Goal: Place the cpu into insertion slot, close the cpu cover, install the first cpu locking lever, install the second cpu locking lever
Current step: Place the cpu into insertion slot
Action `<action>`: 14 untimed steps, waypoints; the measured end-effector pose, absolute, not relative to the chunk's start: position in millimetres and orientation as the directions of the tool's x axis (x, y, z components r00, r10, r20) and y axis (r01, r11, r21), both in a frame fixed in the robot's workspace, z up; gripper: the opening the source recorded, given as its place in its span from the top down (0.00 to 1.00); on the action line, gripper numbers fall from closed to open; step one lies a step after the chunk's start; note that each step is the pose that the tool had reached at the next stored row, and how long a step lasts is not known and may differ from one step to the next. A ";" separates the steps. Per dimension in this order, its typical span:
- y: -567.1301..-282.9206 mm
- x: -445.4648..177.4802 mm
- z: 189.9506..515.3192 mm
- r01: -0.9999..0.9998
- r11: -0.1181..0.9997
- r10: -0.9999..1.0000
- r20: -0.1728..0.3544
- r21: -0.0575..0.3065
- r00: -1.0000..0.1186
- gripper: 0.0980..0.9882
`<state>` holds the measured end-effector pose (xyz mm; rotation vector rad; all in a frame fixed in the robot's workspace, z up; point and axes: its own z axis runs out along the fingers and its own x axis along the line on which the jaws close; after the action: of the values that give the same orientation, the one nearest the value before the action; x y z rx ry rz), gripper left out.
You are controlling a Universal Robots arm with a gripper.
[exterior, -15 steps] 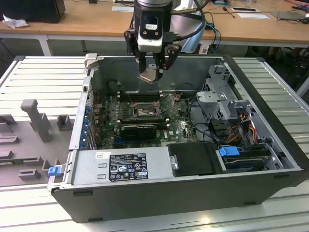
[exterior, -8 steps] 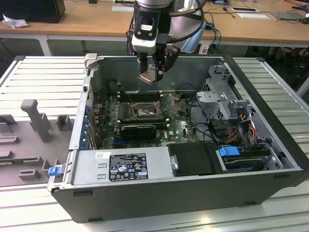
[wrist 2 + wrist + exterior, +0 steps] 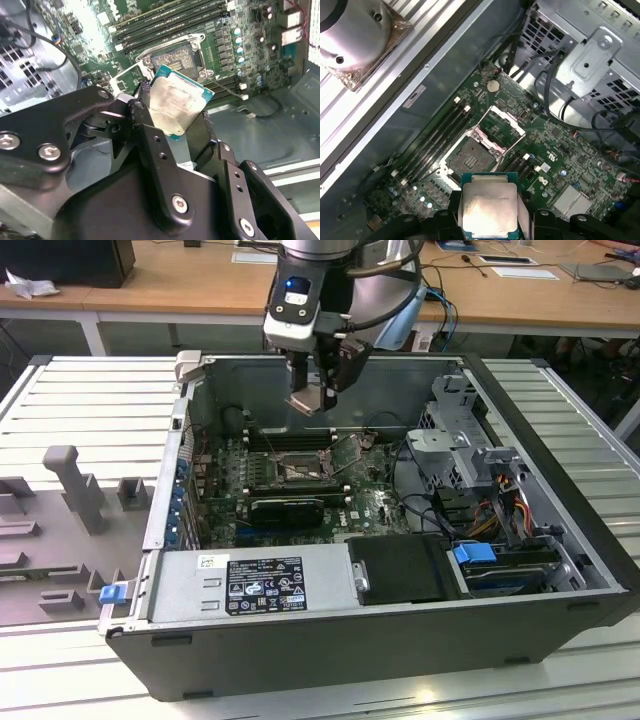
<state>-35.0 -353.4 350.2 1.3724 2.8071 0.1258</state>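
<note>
- Nearest, the grey power supply (image 3: 250,585) is lying along the near wall of the open computer case (image 3: 560,570).
- Further in, the insertion slot (image 3: 290,472) is sitting bare on the green motherboard (image 3: 370,502). In the first wrist view the cpu cover (image 3: 506,126) is standing hinged up just beside it.
- Farther back, the gripper (image 3: 320,390) is hanging over the board with its fingers clamped on the cpu (image 3: 307,402). They are pinching it by opposite edges.
- The chip is riding tilted in the air, well apart from the slot and not yet seated.
- Judging by its look, the cpu is behaving as a light, thin, stiff plate with a smooth metal lid that is likely slippery. Its underside contacts and the slot's pins are probably fragile, so the edges are looking like the right place to hold it.
</note>
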 end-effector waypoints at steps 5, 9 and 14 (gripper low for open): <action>-353.4 -35.0 349.5 0.852 0.518 0.853 0.022 0.078 -0.521 0.52; -353.4 -34.9 348.9 0.889 0.451 0.891 0.022 0.078 -0.454 0.52; -353.4 -34.9 347.1 0.892 0.446 0.893 0.023 0.078 -0.449 0.52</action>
<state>-34.9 -353.4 347.1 1.6375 2.6533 0.1217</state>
